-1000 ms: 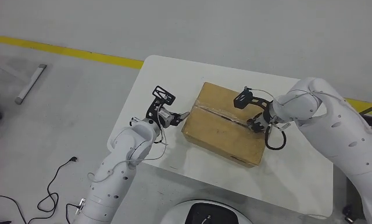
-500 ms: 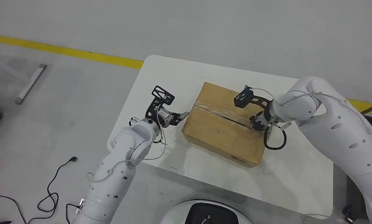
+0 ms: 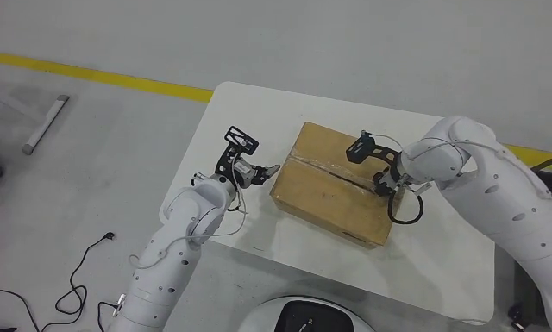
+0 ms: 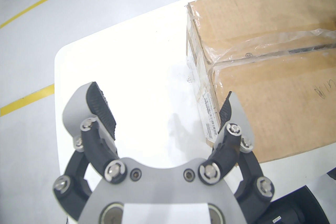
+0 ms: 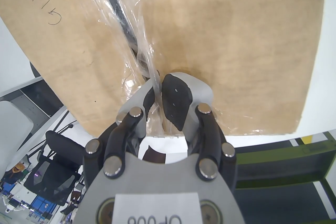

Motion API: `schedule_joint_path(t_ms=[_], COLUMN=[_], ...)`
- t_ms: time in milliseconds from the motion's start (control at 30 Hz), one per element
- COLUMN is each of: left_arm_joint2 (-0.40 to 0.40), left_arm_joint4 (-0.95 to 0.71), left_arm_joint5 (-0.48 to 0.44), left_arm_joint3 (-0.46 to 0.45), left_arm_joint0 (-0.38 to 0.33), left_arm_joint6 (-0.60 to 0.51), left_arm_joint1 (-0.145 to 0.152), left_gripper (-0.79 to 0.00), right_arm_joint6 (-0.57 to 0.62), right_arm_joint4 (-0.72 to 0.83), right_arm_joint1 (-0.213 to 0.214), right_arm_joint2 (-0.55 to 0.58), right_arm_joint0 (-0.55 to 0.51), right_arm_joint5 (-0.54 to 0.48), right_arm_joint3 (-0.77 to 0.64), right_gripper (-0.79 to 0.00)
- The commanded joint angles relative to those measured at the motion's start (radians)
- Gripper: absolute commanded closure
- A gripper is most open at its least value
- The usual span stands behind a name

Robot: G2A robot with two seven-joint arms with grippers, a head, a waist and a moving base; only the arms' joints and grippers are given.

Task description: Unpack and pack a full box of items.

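Observation:
A closed brown cardboard box (image 3: 332, 184) lies on the white table (image 3: 259, 116), its top seam covered by crinkled clear tape (image 5: 123, 12). At the box's right end my right gripper (image 3: 379, 184) rests over the seam; in the right wrist view it (image 5: 156, 89) is partly open around a lifted strip of that tape. Beside the box's left end stands my left gripper (image 3: 259, 171), open. Between its fingers (image 4: 161, 96) is only bare tabletop, and one finger (image 4: 231, 114) sits close to the box's labelled side (image 4: 207, 104).
The table's front and right portions are bare white surface (image 3: 448, 263). A yellow line (image 3: 103, 76) crosses the floor behind the table. On the floor at the left lie a grey bar (image 3: 45, 123) and black cables (image 3: 82, 285).
The right arm's wrist and elbow have shifted very slightly toward the box. The left arm and the box have stayed where they were.

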Motion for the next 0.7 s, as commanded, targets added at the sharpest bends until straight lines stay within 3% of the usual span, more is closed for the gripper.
schedule_joint_path(t_ms=[0, 400, 467, 667], left_arm_joint2=[0.001, 0.012, 0.014, 0.02], left_arm_joint4=[0.0, -0.001, -0.002, 0.002], left_arm_joint5=[0.0, 0.003, 0.003, 0.006], left_arm_joint3=[-0.002, -0.009, -0.011, -0.015], left_arm_joint0=[0.0, 0.005, 0.005, 0.006], left_arm_joint6=[-0.001, -0.003, -0.005, -0.004], left_arm_joint1=[0.0, 0.0, 0.0, 0.0], left_gripper=[-0.785, -0.785, -0.785, -0.785], right_arm_joint6=[0.0, 0.0, 0.0, 0.0], right_arm_joint4=[0.006, 0.029, 0.041, 0.117], right_arm_joint1=[0.006, 0.078, 0.091, 0.138], right_arm_joint2=[0.006, 0.066, 0.078, 0.155], right_arm_joint0=[0.002, -0.033, -0.044, -0.078], right_arm_joint5=[-0.001, -0.003, -0.004, -0.016], right_arm_joint3=[-0.007, -0.054, -0.062, -0.09], right_gripper=[-0.302, -0.382, -0.474, -0.625])
